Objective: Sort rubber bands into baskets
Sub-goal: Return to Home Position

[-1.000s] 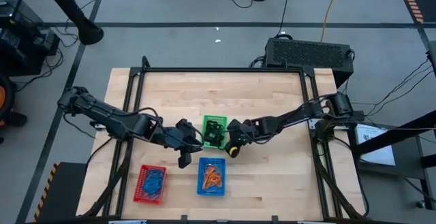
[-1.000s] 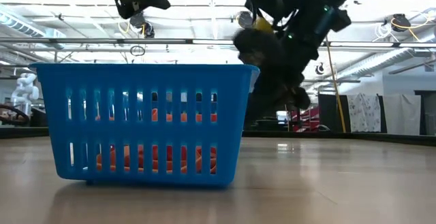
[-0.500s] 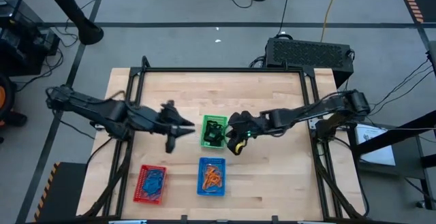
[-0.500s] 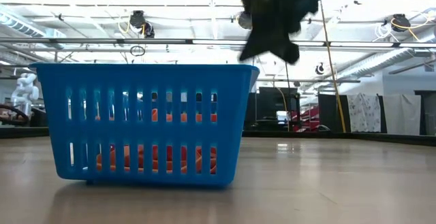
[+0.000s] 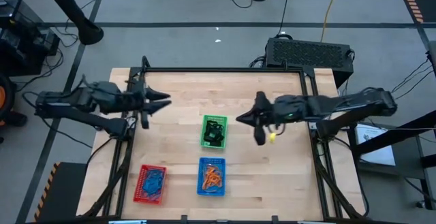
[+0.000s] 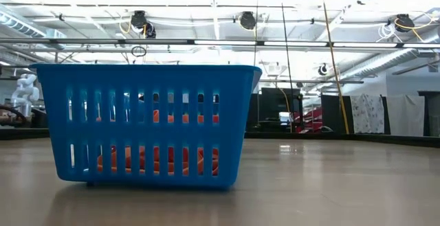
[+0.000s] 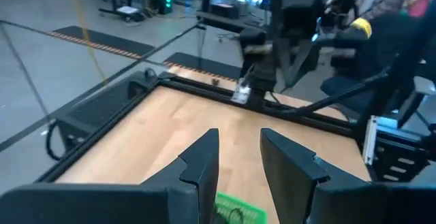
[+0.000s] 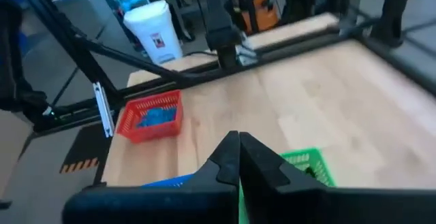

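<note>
Baskets first, since they sit closest. The blue basket (image 6: 144, 71) stands at the near edge of the table (image 5: 272, 176), about midway along it, with orange rubber bands (image 6: 157, 116) showing through its slots. Beside it, toward the near left corner, is the red basket (image 8: 151, 133), holding blue rubber bands (image 5: 152, 181). Further in, around the middle of the table, the green basket (image 5: 205, 141) carries a dark tangle of black rubber bands (image 5: 216, 130). I see no band lying loose on the wood, though loops that thin could escape me, so the sorting looks finished.

Further back, both arms hang above the table, clear of all three baskets. The left gripper (image 7: 240, 139) is by the left edge, toward the far corner. Its fingers are parted with a plain gap and nothing between them. The right gripper (image 8: 236, 141) is off to the right of the green basket, fingers pressed together, and I make out nothing pinched in them.

What is left is parking the arms. Done well, each would draw back to its own side at height and never dip toward a basket rim. It should go slowly enough that nothing is clipped and no sorted band is flicked out. Each arm should also keep to its own half of the table, so the two never cross.
</note>
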`<move>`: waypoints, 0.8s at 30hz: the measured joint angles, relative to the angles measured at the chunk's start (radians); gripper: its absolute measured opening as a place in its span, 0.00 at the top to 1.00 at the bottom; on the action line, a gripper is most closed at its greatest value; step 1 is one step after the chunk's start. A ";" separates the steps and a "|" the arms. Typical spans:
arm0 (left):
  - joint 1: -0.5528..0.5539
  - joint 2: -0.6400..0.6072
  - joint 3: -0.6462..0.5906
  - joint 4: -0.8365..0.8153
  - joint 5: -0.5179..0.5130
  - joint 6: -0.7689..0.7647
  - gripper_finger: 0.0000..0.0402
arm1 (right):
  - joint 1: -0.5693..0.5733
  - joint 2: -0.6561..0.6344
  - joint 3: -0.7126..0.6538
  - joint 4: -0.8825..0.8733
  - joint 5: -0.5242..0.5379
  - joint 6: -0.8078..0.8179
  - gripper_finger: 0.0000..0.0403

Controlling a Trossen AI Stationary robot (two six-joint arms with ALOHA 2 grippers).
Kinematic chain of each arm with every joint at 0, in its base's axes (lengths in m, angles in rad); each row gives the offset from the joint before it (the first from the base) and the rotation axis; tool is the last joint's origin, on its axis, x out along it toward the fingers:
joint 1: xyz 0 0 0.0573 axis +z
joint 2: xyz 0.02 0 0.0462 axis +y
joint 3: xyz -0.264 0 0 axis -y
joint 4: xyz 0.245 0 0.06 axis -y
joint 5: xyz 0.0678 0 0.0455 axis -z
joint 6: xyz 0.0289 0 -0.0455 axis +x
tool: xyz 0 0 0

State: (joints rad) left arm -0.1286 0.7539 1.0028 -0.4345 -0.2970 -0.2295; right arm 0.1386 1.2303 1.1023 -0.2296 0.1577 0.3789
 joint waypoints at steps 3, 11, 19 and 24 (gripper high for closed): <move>0.029 -0.060 -0.006 -0.044 0.000 0.000 0.71 | -0.001 -0.067 0.000 -0.041 0.000 -0.047 1.00; 0.059 -0.271 -0.170 -0.048 -0.031 -0.099 0.71 | -0.018 -0.228 -0.043 -0.216 -0.004 -0.087 1.00; 0.059 -0.475 -0.397 0.033 -0.055 -0.250 0.71 | -0.082 -0.465 -0.351 -0.054 -0.024 -0.042 1.00; 0.059 -0.552 -0.533 0.138 -0.071 -0.263 0.71 | -0.117 -0.582 -0.590 0.183 -0.157 0.002 1.00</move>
State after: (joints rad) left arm -0.0700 0.2019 0.4694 -0.2962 -0.3678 -0.4927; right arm 0.0219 0.6484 0.5119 -0.0465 0.0011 0.3808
